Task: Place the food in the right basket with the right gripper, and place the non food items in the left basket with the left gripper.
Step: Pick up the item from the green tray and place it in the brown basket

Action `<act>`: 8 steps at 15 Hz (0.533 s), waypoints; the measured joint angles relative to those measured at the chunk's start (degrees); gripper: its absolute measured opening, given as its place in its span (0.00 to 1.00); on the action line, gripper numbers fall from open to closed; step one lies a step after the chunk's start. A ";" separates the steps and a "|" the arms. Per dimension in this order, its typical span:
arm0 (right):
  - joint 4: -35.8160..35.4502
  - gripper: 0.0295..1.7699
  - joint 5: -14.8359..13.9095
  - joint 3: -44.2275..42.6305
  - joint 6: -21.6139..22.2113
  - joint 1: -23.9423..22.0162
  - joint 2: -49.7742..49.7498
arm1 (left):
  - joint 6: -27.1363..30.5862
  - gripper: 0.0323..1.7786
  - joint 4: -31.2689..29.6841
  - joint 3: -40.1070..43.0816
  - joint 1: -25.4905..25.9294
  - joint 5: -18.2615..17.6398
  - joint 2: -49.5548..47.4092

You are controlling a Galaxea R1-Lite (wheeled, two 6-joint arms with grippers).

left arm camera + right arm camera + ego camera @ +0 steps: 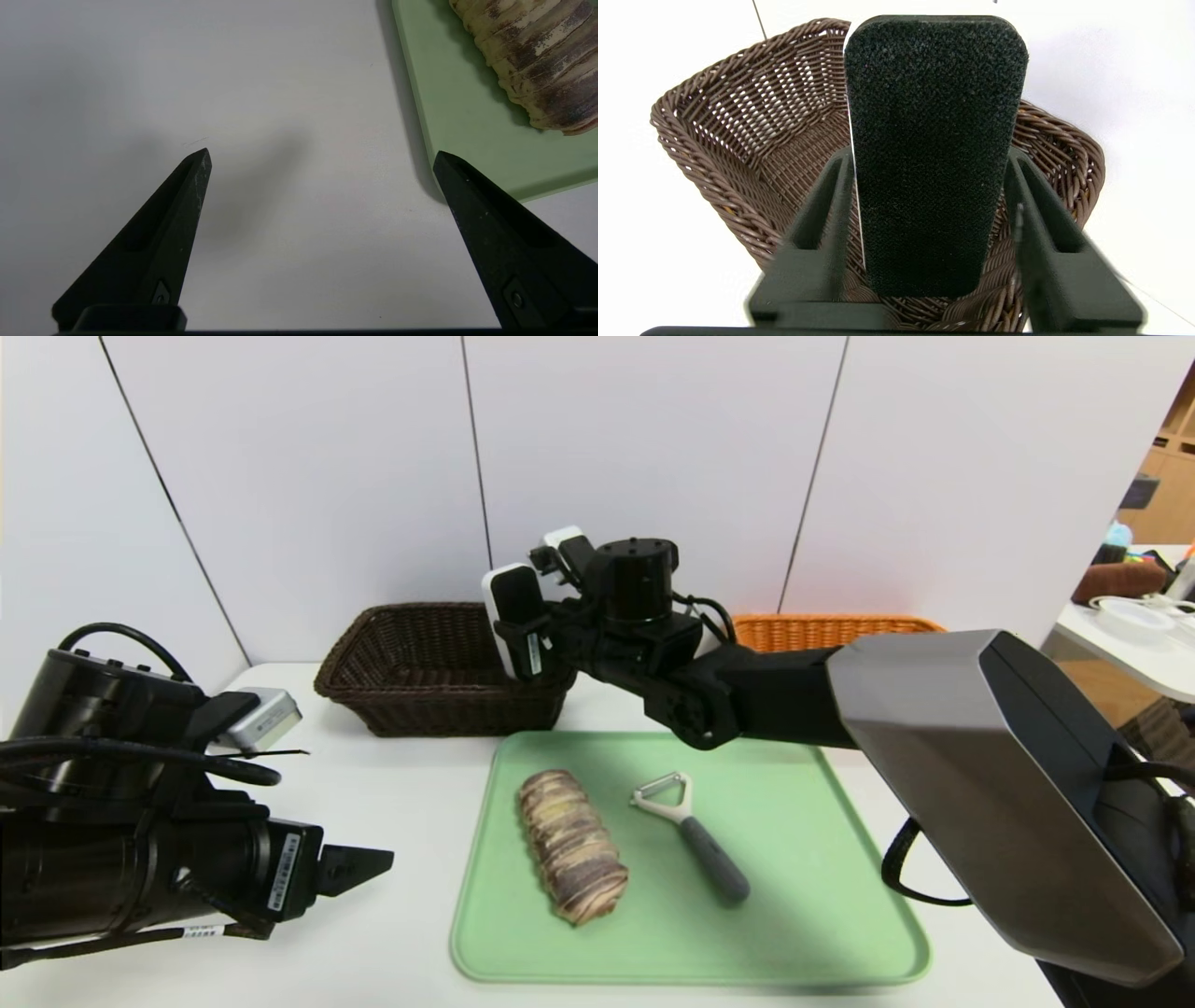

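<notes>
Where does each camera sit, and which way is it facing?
Head: looks forward and down at the tray; both arms show.
Left wrist: faces down at the table and tray edge; its open fingers show.
Right wrist: looks over the dark basket; its fingers clasp the brush.
Head and left wrist share the roll.

Our left arm is glossy black with rounded housings, looping black cables, a white barcode sticker and a tapered black fingertip. Our right arm pairs a black wrist with a faceted metallic grey cover. Small round screws dot our left gripper's black wedge-shaped fingers.
</notes>
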 joint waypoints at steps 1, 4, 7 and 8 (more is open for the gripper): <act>-0.01 0.62 0.00 0.00 0.00 0.00 0.04 | -0.02 0.95 0.00 0.00 0.00 0.00 0.00; 0.00 0.73 0.02 0.00 -0.05 0.00 0.11 | -0.02 0.95 0.01 -0.02 0.00 0.00 -0.06; 0.02 0.81 0.07 0.00 -0.05 0.00 0.01 | -0.02 0.95 0.01 -0.02 0.00 0.00 -0.22; 0.02 0.82 0.38 0.00 -0.02 0.00 -0.20 | -0.05 0.95 0.00 -0.04 0.02 0.02 -0.23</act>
